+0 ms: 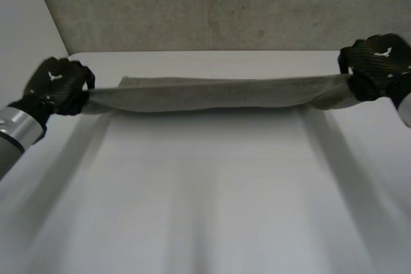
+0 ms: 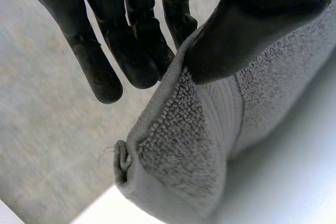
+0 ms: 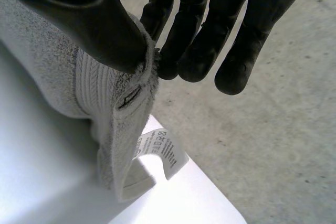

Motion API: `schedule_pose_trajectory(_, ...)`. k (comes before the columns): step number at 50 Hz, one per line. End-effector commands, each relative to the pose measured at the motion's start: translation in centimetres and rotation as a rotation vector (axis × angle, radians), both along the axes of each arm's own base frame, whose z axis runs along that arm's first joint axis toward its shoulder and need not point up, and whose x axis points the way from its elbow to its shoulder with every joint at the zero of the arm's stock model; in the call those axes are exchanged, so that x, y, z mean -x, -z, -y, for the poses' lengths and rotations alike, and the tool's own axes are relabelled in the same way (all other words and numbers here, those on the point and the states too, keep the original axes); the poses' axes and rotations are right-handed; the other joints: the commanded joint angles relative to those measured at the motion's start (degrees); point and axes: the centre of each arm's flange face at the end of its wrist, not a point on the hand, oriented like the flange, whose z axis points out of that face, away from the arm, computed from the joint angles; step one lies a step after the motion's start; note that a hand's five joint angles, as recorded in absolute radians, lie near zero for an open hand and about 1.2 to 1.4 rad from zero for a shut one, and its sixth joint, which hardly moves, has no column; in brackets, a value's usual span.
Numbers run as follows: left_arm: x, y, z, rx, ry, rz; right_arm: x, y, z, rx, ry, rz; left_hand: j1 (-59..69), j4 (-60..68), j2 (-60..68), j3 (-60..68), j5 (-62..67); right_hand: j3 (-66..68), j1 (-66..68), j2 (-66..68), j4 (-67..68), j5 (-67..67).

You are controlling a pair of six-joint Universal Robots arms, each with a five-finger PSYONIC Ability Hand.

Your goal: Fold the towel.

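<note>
A grey towel (image 1: 212,94) hangs stretched between my two hands above the far part of the white table (image 1: 212,190). My left hand (image 1: 58,85) pinches its left end. In the left wrist view the thumb (image 2: 247,30) presses the towel's corner (image 2: 178,156) against the fingers (image 2: 142,56). My right hand (image 1: 376,65) holds the right end. In the right wrist view its thumb (image 3: 89,19) clamps the towel's edge (image 3: 105,93) against the fingers (image 3: 199,45), and a white care label (image 3: 160,148) dangles below the corner.
A grey concrete wall (image 1: 212,4) rises behind the table's far edge. Grey floor (image 3: 273,129) lies beyond the table's corner in both wrist views. The table's near half is bare white surface.
</note>
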Motion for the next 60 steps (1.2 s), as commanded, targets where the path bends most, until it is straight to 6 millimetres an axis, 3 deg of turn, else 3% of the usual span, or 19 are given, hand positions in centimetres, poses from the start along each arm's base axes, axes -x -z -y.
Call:
schedule_pose_trajectory(1, -0.3, -4.2, -2.1, 0.061, 0.005, -0.095, 1.1, -2.3, -2.3, -0.046, 0.025, 0.025, 4.8, 1.8, 2.9, 2.8, 3.1, 3.9, 3.7, 3.8, 3.5, 3.0)
schedule_pose_trajectory(8, -0.4, -4.1, -1.5, 0.045, 0.014, -0.126, 1.7, -2.5, -1.1, -0.052, 0.022, 0.02, 4.8, 1.8, 2.9, 2.8, 3.1, 3.9, 3.7, 3.8, 3.5, 3.0)
schedule_pose_trajectory(10, -0.4, -3.1, -0.9, 0.015, 0.012, -0.127, 1.8, -0.5, 0.8, -0.11, 0.02, 0.015, 4.8, 1.8, 2.9, 2.8, 3.1, 3.9, 3.7, 3.8, 3.5, 3.0)
schedule_pose_trajectory(12, -0.4, -1.4, 0.7, -0.028, 0.01, -0.127, 1.5, 0.2, 1.7, -0.124, 0.012, 0.005, 4.8, 1.8, 2.9, 2.8, 3.1, 3.9, 3.7, 3.8, 3.5, 3.0)
schedule_pose_trajectory(17, 0.0, 0.2, 2.8, -0.057, 0.025, -0.125, 1.1, 2.1, 4.7, -0.128, 0.007, -0.058, 4.8, 1.8, 2.9, 2.8, 3.1, 3.9, 3.7, 3.8, 3.5, 3.0)
schedule_pose_trajectory(19, 0.7, 1.5, 5.1, -0.067, 0.035, -0.126, 0.8, 2.7, 5.7, -0.123, -0.002, -0.084, 4.8, 1.8, 2.9, 2.8, 3.1, 3.9, 3.7, 3.8, 3.5, 3.0)
schedule_pose_trajectory(26, 2.7, 3.2, 8.3, -0.06, 0.08, -0.126, -1.3, 5.4, 9.2, -0.123, 0.008, -0.118, 4.8, 1.8, 2.9, 2.8, 3.1, 3.9, 3.7, 3.8, 3.5, 3.0)
schedule_pose_trajectory(35, 4.5, 5.7, 11.6, -0.101, 0.058, -0.13, -2.8, 7.8, 12.1, -0.098, 0.038, -0.124, 4.8, 1.8, 2.9, 2.8, 3.1, 3.9, 3.7, 3.8, 3.5, 3.0)
schedule_pose_trajectory(46, 4.4, 7.7, 13.6, -0.122, -0.001, -0.115, -3.8, 10.0, 14.3, -0.085, 0.069, -0.131, 4.8, 1.8, 2.9, 2.8, 3.1, 3.9, 3.7, 3.8, 3.5, 3.0)
schedule_pose_trajectory(47, 4.4, 7.8, 13.6, -0.116, -0.001, -0.106, -3.7, 10.2, 14.5, -0.084, 0.083, -0.132, -4.8, -7.8, -6.7, -6.9, -6.5, 3.9, 3.7, 3.8, 3.5, 3.0)
schedule_pose_trajectory(48, 4.4, 7.8, 13.6, -0.116, -0.001, -0.106, -3.7, 10.2, 14.5, -0.084, 0.083, -0.132, -4.9, -7.9, -6.8, -7.0, -6.6, 3.9, 3.7, 3.8, 3.5, 3.0)
schedule_pose_trajectory(49, 4.4, 7.8, 13.7, -0.107, -0.005, -0.095, -3.7, 10.4, 14.7, -0.083, 0.095, -0.134, -27.9, -30.9, -29.8, -30.0, -29.6, 3.9, 3.7, 3.8, 3.5, 3.0)
schedule_pose_trajectory(50, 4.4, 7.8, 13.7, -0.107, -0.005, -0.095, -3.7, 10.4, 14.7, -0.083, 0.095, -0.134, -28.1, -31.1, -30.0, -30.2, -29.8, 3.9, 3.7, 3.8, 3.5, 3.0)
schedule_pose_trajectory(52, 4.4, 7.9, 13.7, -0.093, -0.011, -0.068, -3.6, 10.7, 14.8, -0.088, 0.116, -0.136, -55.4, -58.4, -57.3, -57.5, -57.1, -50.4, -50.6, -50.5, -50.9, -51.4)
schedule_pose_trajectory(53, 4.4, 7.9, 13.7, -0.093, -0.011, -0.068, -3.6, 10.7, 14.8, -0.088, 0.116, -0.136, -55.6, -58.6, -57.4, -57.6, -57.2, -50.7, -50.9, -50.8, -51.2, -51.6)
schedule_pose_trajectory(54, 4.3, 7.8, 13.7, -0.083, -0.021, -0.056, -3.8, 10.7, 14.7, -0.088, 0.116, -0.137, -64.0, -67.1, -65.9, -66.1, -65.7, -66.1, -66.3, -66.2, -66.5, -67.0)
schedule_pose_trajectory(60, 4.1, 6.0, 14.5, -0.008, -0.078, -0.041, -5.1, 9.8, 14.1, -0.066, 0.104, -0.131, -64.1, -67.1, -66.0, -66.2, -65.8, -66.1, -66.3, -66.2, -66.5, -67.0)
